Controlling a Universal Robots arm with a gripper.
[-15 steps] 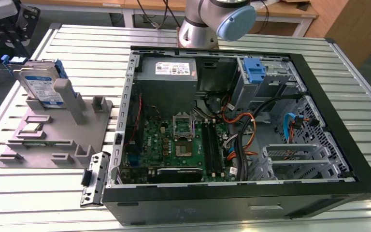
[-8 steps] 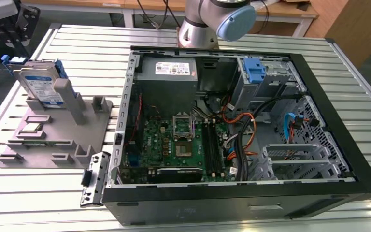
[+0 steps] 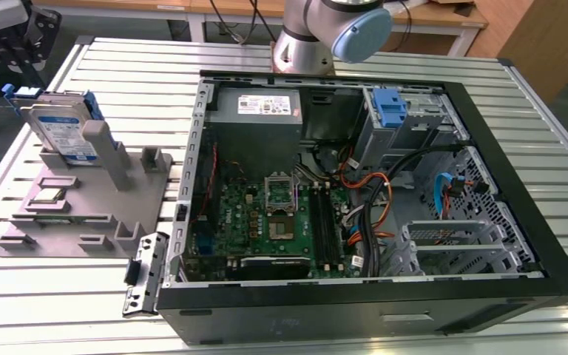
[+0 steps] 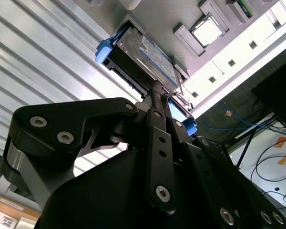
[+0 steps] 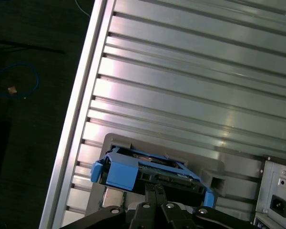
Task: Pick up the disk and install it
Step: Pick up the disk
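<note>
Surface: a ribbed metal table (image 3: 116,52), with an open computer case (image 3: 521,288) lying towards the exterior view's right.
Fixture: a grey block (image 3: 86,214) on the table, just beside the case on the exterior view's left (a small chip (image 3: 47,196) sits in one of its pockets).
Disk: the disk (image 3: 62,126) stands on edge in the fixture, label side showing and blue rails along its edges.
Gripper: the gripper (image 3: 23,74) sits right at the disk's upper edge in both wrist views. It seems to be over the dark middle between the blue parts, but I cannot tell whether it is closed on it.
</note>
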